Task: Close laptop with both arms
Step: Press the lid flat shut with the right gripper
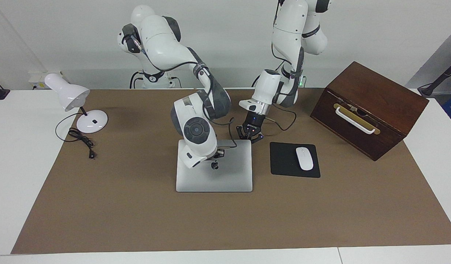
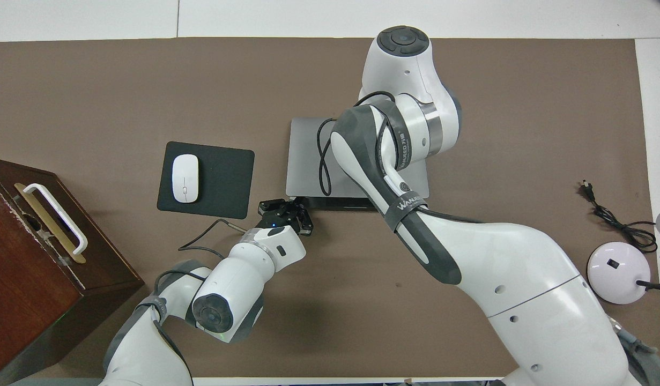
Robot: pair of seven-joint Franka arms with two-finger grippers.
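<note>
The silver-grey laptop lies in the middle of the brown mat, its lid almost flat. In the overhead view the laptop shows only a thin dark strip of its base along the edge nearest the robots. My right gripper is on the lid beside the apple logo, under the bent wrist; the arm hides it from above. My left gripper is at the lid's corner nearest the robots, toward the left arm's end, with its fingers spread. It also shows in the overhead view.
A black mousepad with a white mouse lies beside the laptop toward the left arm's end. A brown wooden box with a white handle stands past it. A white desk lamp and its cord are at the right arm's end.
</note>
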